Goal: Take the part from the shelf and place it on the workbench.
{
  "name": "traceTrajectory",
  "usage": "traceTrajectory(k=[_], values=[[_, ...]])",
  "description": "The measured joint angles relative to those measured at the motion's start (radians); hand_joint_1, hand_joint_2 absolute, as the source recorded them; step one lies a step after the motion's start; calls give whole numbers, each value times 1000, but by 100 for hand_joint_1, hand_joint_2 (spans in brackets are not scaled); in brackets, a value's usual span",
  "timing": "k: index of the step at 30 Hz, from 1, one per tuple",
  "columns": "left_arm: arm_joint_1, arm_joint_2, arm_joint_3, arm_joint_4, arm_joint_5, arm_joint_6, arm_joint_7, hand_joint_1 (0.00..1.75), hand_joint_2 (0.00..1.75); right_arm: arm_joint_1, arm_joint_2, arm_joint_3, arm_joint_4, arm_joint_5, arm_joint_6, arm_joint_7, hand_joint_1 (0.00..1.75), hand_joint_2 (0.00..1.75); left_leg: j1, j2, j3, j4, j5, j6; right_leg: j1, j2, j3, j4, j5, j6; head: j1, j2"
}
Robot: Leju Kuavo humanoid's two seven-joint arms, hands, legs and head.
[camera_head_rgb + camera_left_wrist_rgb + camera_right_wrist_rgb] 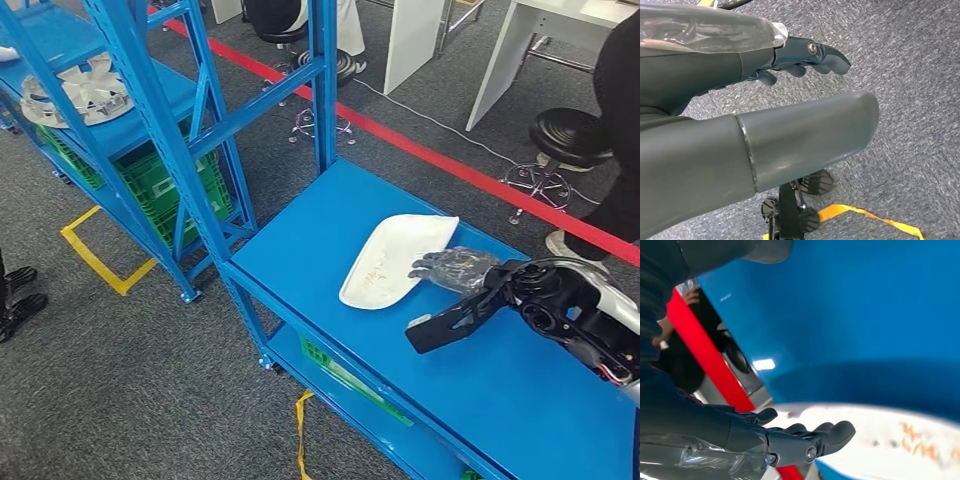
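Head view: white part (392,258) lay flat on the blue workbench (483,400), near its far edge. Right hand (453,268) reached in from the right, fingers spread and extended, resting at the part's right edge, gripping nothing. Blue shelf (151,110) stood to the left, with another white part (83,92) on its upper level and a green crate (177,190) below. Red barrier tape (453,165) ran behind.

Left wrist view: left hand (802,57) hung over grey carpet (911,75), fingers loosely curled, holding nothing. Yellow tape (866,216) on the floor.

Right wrist view: right hand's fingers (828,434) stretched out, apart, just beside the white part (904,440) on the blue surface.
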Motion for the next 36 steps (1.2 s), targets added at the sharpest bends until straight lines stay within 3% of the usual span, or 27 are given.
traceTrajectory(k=[20,36], values=[[-6,-1,-17,0,-5,0,2,0,0,-6,0,0,136,134,-80,-33,0,175,0,0,0,0,0,0,0,0,0,0,0,0,0,0],[-12,-1,-22,0,-3,-3,2,0,0,-39,8,-12,167,152,-123,-42,0,175,0,0,0,0,0,0,0,0,0,0,0,0,0,0]])
